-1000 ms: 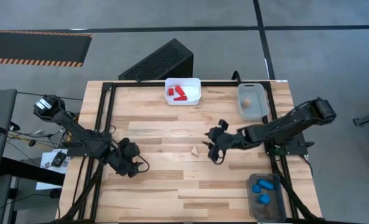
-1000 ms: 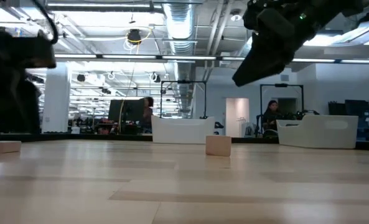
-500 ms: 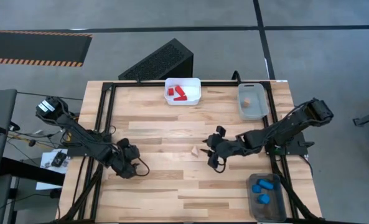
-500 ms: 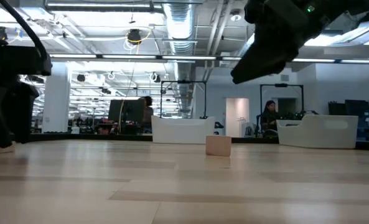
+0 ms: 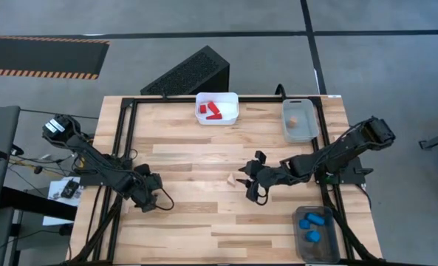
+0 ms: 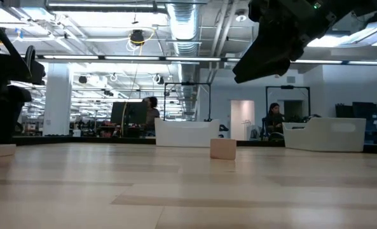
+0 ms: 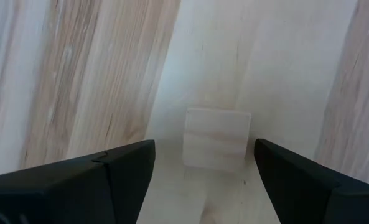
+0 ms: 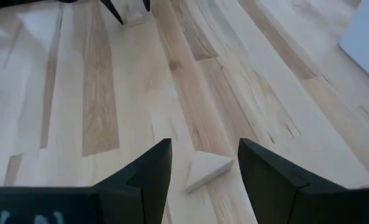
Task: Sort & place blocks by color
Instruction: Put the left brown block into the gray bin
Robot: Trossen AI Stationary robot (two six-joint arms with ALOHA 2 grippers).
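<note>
Pale wooden cube (image 7: 216,138) sits between the spread jaws of the left gripper (image 7: 203,163), low over the surface (image 5: 204,229); closing is next. The right gripper (image 8: 200,163), jaws likewise apart, frames a wooden wedge (image 8: 208,170) mid-surface, needing descent.

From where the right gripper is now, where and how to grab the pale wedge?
Take the pale wedge across its upright side faces, coming straight down from above. It lies flat on the table; its sloped face would slip out of a pinch. The right gripper is open and still has to come down to it.
</note>
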